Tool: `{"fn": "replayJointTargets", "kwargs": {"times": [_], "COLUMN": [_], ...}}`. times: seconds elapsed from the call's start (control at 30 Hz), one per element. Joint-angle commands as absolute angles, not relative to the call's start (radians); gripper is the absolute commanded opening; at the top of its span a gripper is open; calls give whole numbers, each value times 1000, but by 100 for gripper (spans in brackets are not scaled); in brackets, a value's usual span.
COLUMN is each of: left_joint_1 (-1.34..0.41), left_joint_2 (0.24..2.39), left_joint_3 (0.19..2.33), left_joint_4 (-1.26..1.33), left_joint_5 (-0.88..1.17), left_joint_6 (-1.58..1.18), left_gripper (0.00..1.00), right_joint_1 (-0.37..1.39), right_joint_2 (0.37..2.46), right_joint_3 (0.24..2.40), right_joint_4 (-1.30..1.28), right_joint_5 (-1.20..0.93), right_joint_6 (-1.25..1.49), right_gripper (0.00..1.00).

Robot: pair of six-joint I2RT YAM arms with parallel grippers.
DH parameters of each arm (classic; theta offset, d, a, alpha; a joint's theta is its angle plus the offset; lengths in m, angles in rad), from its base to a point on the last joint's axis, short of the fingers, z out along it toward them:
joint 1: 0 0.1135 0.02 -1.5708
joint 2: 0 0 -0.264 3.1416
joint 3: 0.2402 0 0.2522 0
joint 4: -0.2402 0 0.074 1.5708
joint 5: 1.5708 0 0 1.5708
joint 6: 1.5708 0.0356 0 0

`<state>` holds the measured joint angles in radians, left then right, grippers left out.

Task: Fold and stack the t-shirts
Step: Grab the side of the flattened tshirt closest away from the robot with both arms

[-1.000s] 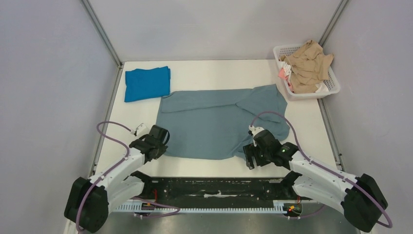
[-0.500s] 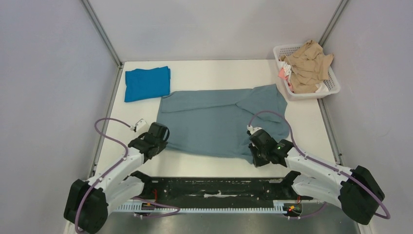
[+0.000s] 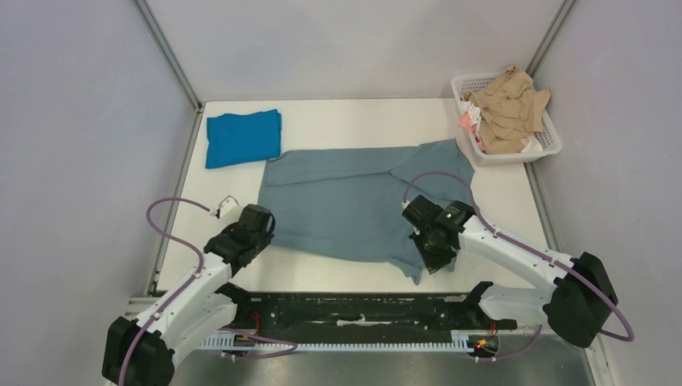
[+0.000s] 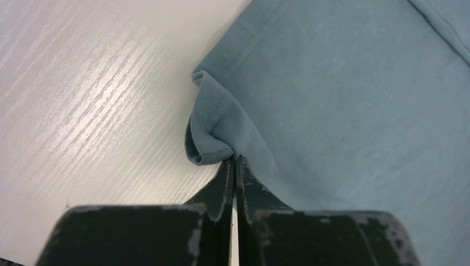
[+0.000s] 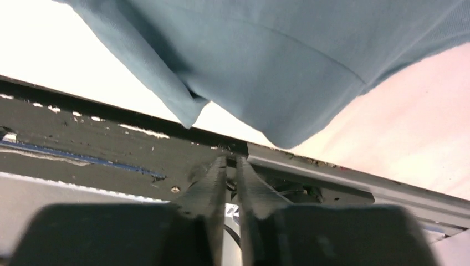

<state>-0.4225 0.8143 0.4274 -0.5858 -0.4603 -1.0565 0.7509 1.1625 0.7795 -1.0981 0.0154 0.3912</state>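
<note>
The grey-blue t-shirt [image 3: 346, 205] lies spread across the middle of the table. My left gripper [image 3: 259, 229] is shut on its near left hem corner; in the left wrist view the hem [image 4: 208, 147] bunches at the closed gripper [image 4: 235, 160]. My right gripper [image 3: 434, 259] is at the near right corner, jaws nearly together. A pointed flap [image 3: 415, 275] sticks out beside it toward the near edge. In the right wrist view the cloth [image 5: 266, 55] hangs just beyond the gripper [image 5: 231, 160], and the pinch point is hidden. The cobalt blue t-shirt [image 3: 243, 137] lies folded at the far left.
A white lattice basket [image 3: 547, 145] at the far right corner holds tan clothes [image 3: 507, 108]. The black base rail [image 3: 354, 310] runs along the table's near edge, just beyond the right fingertips [image 5: 219, 166]. Grey walls and metal posts close in both sides.
My right gripper went from open to shut at the shirt's near right corner, then turned and rose, drawing that corner out toward the near edge. The left gripper stayed shut and barely moved.
</note>
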Motion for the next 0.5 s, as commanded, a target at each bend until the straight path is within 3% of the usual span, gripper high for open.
{"fn": "replayJointTargets", "kwargs": {"times": [0.0, 0.1, 0.27, 0.47], "left_joint_1": [-422, -423, -423, -422], "left_joint_2": [821, 842, 879, 883], "left_joint_3": [413, 414, 416, 402], "left_joint_4": [-536, -524, -512, -498], "left_joint_5": [-474, -470, -463, -466], "left_joint_6": [-1013, -1012, -1006, -1011], "left_gripper": [2, 2, 2, 2], "right_joint_1": [753, 756, 778, 787], "right_joint_2": [1181, 1119, 1080, 1111], "right_joint_3": [792, 736, 615, 584], "right_joint_4": [-1075, -986, -948, -767], "right_joint_5": [40, -134, -149, -68], "right_joint_6": [354, 325, 289, 314], "right_gripper": [19, 47, 54, 55]}}
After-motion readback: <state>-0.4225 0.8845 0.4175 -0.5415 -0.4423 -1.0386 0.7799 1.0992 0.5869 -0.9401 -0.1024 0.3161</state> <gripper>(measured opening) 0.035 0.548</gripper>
